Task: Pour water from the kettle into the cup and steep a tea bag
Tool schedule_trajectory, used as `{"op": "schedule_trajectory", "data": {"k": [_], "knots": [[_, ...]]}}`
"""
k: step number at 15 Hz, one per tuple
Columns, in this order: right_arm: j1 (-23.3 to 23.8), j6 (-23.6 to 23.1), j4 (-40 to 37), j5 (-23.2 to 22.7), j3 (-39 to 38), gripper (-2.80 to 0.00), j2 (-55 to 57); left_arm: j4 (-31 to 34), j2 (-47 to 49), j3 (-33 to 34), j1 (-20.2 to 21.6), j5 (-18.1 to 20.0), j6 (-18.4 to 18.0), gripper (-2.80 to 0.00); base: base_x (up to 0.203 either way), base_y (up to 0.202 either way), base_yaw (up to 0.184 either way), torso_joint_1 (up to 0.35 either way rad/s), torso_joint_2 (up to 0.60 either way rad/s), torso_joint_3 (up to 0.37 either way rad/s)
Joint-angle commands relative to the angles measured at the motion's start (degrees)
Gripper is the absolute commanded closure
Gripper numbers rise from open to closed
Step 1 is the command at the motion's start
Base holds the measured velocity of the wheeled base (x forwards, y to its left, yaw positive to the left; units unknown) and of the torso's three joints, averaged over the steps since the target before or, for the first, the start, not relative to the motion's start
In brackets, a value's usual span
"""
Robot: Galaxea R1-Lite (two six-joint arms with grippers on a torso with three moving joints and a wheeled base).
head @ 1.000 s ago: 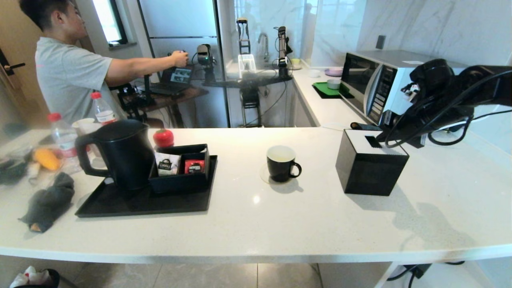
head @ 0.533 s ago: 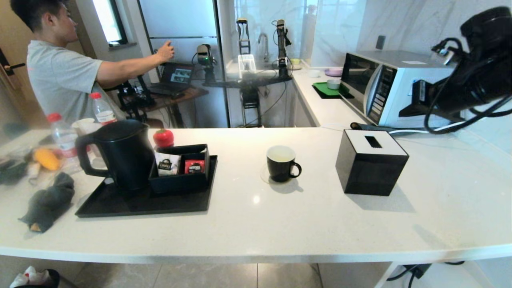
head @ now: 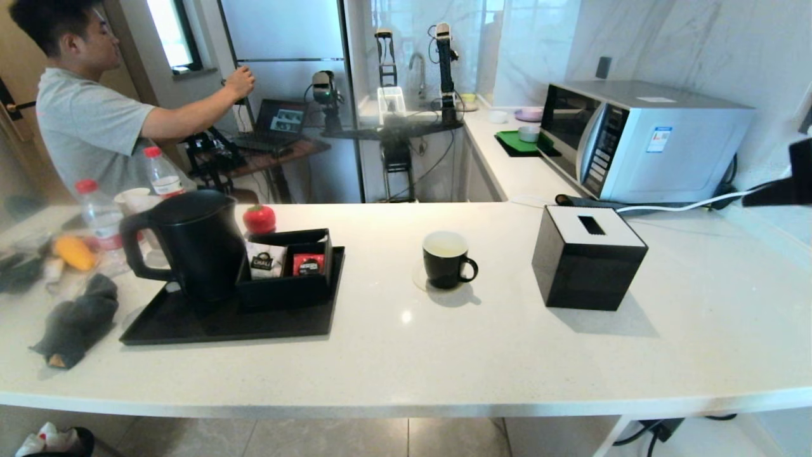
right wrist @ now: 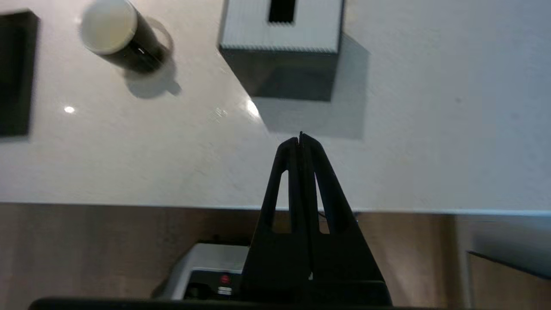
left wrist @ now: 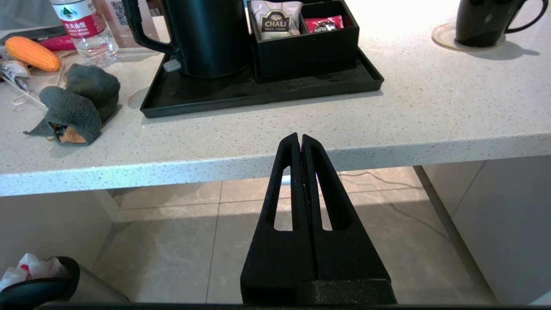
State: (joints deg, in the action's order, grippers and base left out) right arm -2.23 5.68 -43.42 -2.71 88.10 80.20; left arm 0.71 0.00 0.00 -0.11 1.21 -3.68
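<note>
Kettle [head: 193, 244] upright, lid on, on the black tray [head: 190, 327], left of centre in the head view. Black divided box [head: 285, 270] touches its right side on the same tray: white CHALI packet [head: 261, 261] in the left compartment, red packet [head: 309, 263] in the right. Cup [head: 447, 259] sits on a coaster mid-counter [head: 444, 362], handle pointing right, pale liquid inside; can't make out a tea bag. Black tissue box [head: 587, 260] right of the cup, apart from it.

Left end effector [left wrist: 300, 140] clenched, empty, held level in front of the counter edge, pointed at the tray. Right end effector [right wrist: 300, 138] clenched, empty, high over the counter's near edge, looking down on the tissue box and cup; in the head view only a dark sliver of that arm shows at the right edge.
</note>
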Motion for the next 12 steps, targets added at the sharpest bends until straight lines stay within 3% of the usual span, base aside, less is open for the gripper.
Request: {"op": "schedule_trajectory", "data": {"k": [1, 6, 12], "knots": [[0.0, -1.6, 6.3, 1.5, -16.4, 0.00, -14.7, 0.0, 0.0, 0.0, 0.0, 0.0, 0.0, 0.00, 0.000, 0.000, 0.000, 0.000, 0.00, 0.000], [0.2, -11.3, 23.3, 2.3, -52.4, 0.00, -43.4, 0.0, 0.0, 0.0, 0.0, 0.0, 0.0, 0.00, 0.000, 0.000, 0.000, 0.000, 0.00, 0.000], [2.7, -16.5, 28.9, 1.4, -72.2, 0.00, -67.2, 0.0, 0.0, 0.0, 0.0, 0.0, 0.0, 0.00, 0.000, 0.000, 0.000, 0.000, 0.00, 0.000]]}}
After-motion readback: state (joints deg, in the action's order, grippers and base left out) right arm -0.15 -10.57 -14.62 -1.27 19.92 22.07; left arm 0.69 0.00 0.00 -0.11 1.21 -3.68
